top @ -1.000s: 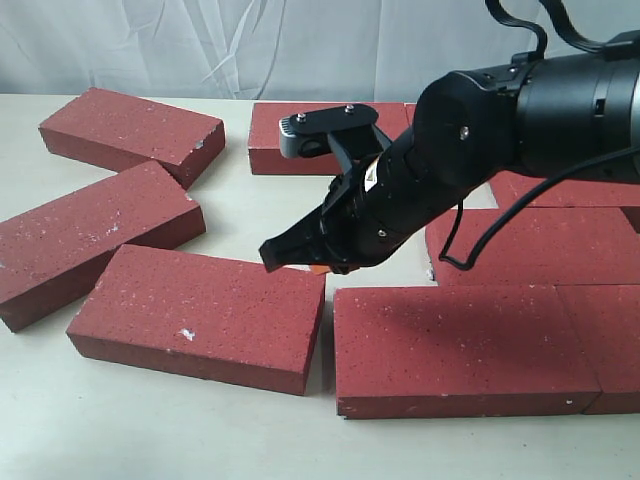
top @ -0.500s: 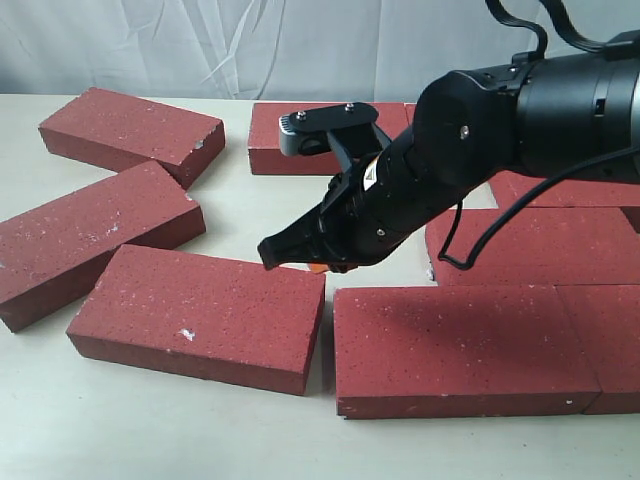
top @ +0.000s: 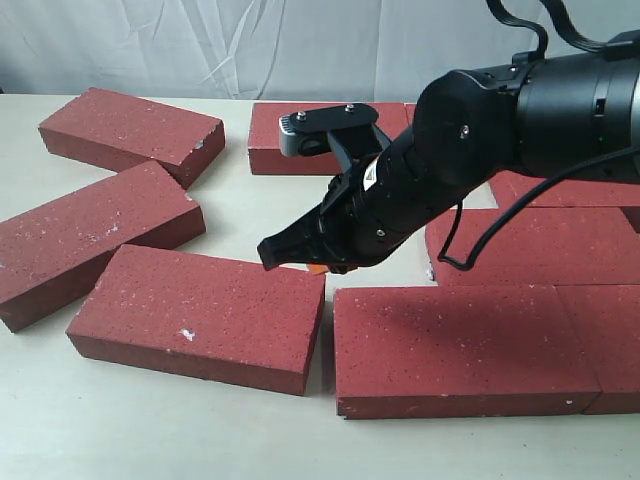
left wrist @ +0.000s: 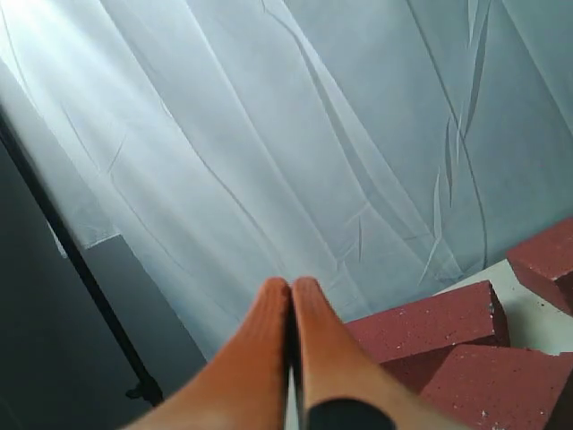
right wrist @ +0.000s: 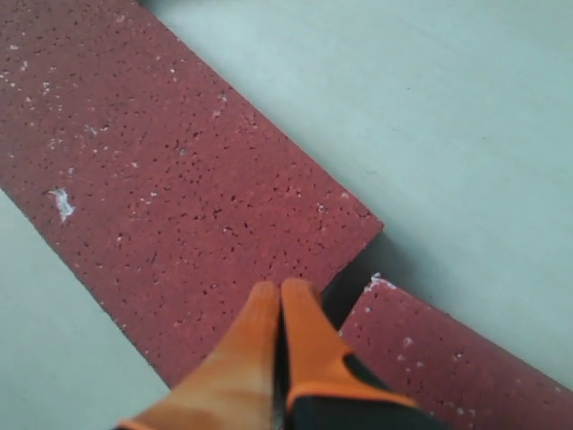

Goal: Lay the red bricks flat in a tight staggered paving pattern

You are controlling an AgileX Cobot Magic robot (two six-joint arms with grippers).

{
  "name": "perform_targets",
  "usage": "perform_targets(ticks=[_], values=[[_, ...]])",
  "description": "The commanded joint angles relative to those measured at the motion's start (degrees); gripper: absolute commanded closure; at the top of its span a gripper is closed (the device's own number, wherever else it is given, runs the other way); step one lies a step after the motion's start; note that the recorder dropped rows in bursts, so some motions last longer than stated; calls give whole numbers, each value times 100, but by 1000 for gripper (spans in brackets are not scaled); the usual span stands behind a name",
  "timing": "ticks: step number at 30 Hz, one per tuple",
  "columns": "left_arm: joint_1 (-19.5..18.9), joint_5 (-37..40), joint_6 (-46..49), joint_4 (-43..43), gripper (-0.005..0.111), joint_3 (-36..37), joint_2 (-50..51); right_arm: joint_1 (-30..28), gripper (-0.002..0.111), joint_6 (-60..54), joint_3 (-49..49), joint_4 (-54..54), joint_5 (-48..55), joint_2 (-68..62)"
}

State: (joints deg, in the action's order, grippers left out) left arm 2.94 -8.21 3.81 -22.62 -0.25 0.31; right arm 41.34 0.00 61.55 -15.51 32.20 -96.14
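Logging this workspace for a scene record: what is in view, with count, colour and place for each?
red bricks: at least eight visible, dark red, lying flat across the table; the right arm hides some.
table: one, pale beige, under everything.
curtain: one, white, behind the table.
cable: one, black, looping below the right arm.
right tool: one, orange fingers, shut, at a front brick's corner.
left tool: one, orange fingers, shut, aimed at the curtain.
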Motion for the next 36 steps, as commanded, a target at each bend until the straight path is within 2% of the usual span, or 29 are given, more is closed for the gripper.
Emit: perform_targets(ticks=[1, 4, 8, 13, 17, 23, 28, 36], values=[[-8, -77, -16, -14, 107, 25, -31, -3, 109, 0, -10, -7, 24, 62], [-8, -159, -162, 240, 107, 25, -31, -3, 109, 0, -10, -7, 46, 62], [-8, -131, -581, 1425, 107, 25, -31, -3, 109, 0, -10, -7, 46, 62], [-8, -205, -522, 1126, 107, 25, -31, -3, 109, 0, -10, -7, 50, 62], [-8, -98, -523, 1255, 107, 25, -31, -3, 109, 0, -10, -7, 50, 62], [-8, 821, -523, 2192, 107, -116, -31, -3, 109, 0, -10, -7, 50, 62], [-8, 1844, -534, 2167, 107, -781, 263, -3, 109, 0, -10, -7, 50, 62], [-8, 3167, -534, 2089, 107, -1769, 1542, -3, 109, 0, -10, -7, 50, 62]])
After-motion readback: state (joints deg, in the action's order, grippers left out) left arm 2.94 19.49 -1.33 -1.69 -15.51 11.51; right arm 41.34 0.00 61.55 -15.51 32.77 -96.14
